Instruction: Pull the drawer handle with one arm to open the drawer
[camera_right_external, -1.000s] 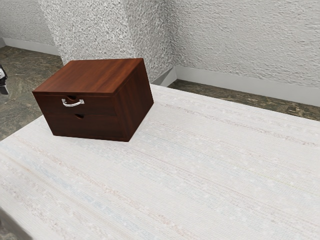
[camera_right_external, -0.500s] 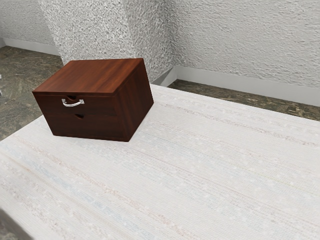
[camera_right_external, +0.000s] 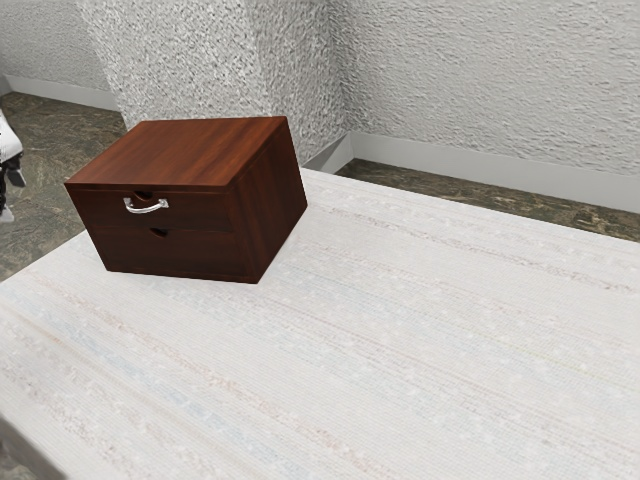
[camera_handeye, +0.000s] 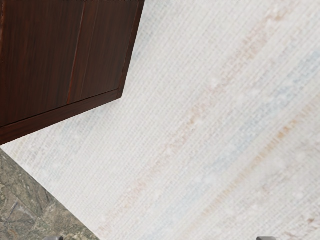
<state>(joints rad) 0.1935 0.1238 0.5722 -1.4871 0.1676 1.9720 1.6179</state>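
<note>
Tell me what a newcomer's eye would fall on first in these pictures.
The dark red wooden drawer box stands out, sitting on the pale white table toward the exterior view's left. A small silver handle glints on its upper drawer, whose front looks flush with the box. A sliver of the arm shows at the exterior view's left edge, apart from the box.

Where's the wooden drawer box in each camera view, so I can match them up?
Exterior view: the drawer box stands upper left, on the white table.
Wrist view: its dark wood face borders the table.
Shared landmark: the table's edge against the dark floor.
</note>
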